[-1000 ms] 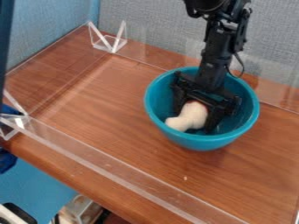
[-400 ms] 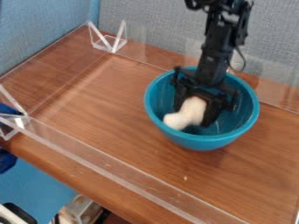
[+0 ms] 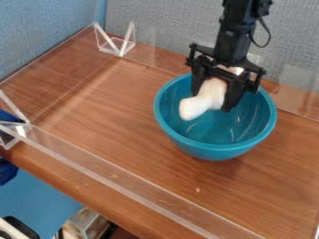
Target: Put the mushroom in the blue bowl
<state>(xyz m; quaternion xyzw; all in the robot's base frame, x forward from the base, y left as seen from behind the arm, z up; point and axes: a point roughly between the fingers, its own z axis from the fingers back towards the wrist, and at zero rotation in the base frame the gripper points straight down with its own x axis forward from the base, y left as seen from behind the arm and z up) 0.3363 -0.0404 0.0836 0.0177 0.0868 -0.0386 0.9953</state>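
Observation:
The blue bowl [image 3: 214,146] stands on the wooden table, right of centre. My gripper [image 3: 226,86] hangs from the black arm over the bowl's back half, pointing down. It is shut on the mushroom [image 3: 203,101], a cream-white lump that sticks out to the left of the fingers. The mushroom is lifted above the bowl's floor, about level with the rim. Its cap is hard to make out.
A low clear acrylic wall [image 3: 88,159] runs around the wooden table [image 3: 88,103]. Clear triangular brackets [image 3: 118,42] stand at the back left corner. A grey backdrop rises behind the table, and the table's front edge drops off at the lower left.
The gripper closed on the mushroom down inside the bowl. It then rose, lifting the mushroom off the bowl's floor to about rim height.

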